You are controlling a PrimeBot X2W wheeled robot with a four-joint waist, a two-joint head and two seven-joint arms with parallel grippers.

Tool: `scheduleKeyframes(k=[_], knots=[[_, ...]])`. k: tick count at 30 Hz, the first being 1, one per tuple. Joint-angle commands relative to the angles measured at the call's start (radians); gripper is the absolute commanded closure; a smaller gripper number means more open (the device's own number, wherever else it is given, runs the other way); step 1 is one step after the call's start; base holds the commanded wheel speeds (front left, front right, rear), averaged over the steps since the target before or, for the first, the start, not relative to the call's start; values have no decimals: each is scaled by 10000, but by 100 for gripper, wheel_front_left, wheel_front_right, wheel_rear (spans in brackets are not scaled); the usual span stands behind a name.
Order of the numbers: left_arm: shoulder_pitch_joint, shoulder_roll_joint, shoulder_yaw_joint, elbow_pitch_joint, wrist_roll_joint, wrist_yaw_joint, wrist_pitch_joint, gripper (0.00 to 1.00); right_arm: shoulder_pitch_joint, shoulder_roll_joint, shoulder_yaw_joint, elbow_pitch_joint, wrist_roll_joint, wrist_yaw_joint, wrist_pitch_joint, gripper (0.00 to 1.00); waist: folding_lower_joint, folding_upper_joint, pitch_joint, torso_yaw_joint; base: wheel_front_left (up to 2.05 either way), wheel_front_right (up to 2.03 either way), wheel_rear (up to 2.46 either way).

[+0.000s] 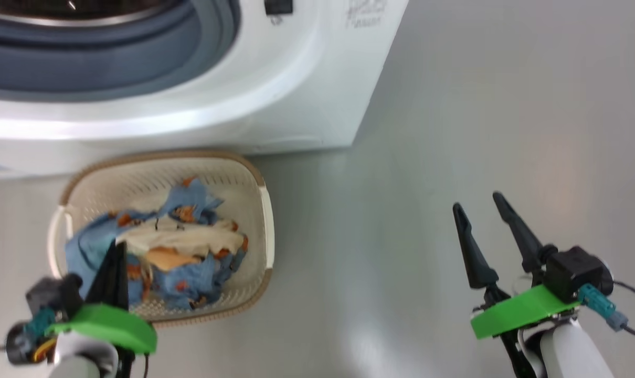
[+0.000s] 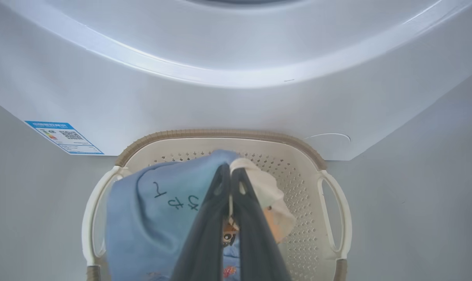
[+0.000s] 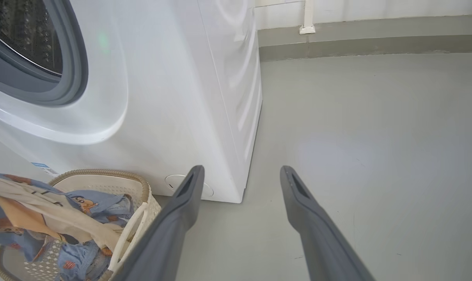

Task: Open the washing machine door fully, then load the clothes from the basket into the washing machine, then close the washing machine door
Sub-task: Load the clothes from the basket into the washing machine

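On the grey floor (image 1: pixel 454 131), touching or just short of the front of the white washing machine (image 1: pixel 296 105), stands the cream perforated basket (image 1: pixel 139 163) with its brown woven-look rim. The clothes (image 1: pixel 191 231), light-blue pieces with orange-brown prints and a cream-white patch, lie heaped inside it, spilling toward its left side. The left gripper (image 1: pixel 119 249) is over the heap at the basket's near left. In the left wrist view its two dark fingers (image 2: pixel 255 234) are pressed together with hardly a gap, pinching a fold of blue and cream cloth at their tips. A blue sheet bearing black marks hangs over the left finger. The right gripper (image 1: pixel 477 202) hangs above bare floor, well to the right of the basket, its fingers spread wide and holding nothing. Above the basket the machine's mouth shows its grey rubber gasket (image 1: pixel 139 63), and the right wrist view shows the perforated steel drum (image 3: pixel 21 35) behind it. A small blue label (image 2: pixel 64 137) sits on the machine's lower front corner.
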Motion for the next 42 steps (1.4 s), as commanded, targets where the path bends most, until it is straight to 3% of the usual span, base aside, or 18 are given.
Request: scheduleKeyframes(k=[1, 8, 15, 32, 42], knots=[[651, 111, 550, -575, 237, -122, -66, 100, 445, 73, 216, -126, 125, 29, -48, 0, 2, 0, -1622, 241, 0, 0, 0], [2152, -355, 1302, -2047, 700, -397, -67, 100, 1064, 133, 241, 48, 348, 29, -48, 0, 2, 0, -3044, 168, 0, 0, 0], [3459, -556, 1572, -3388, 706, -371, -67, 100, 1725, 158, 244, 149, 522, 29, -48, 0, 2, 0, -4179, 92, 0, 0, 0], [5223, -581, 1191, -6252, 346, 586, -67, 100, 2489, 167, 30, 1, 766, 29, -48, 0, 2, 0, -5370, 3, 0, 0, 0], [6071, -581, 1175, -6661, 261, 975, -67, 100, 2625, 167, -87, -214, 366, 29, -48, 0, 2, 0, -5658, 22, 0, 0, 0]])
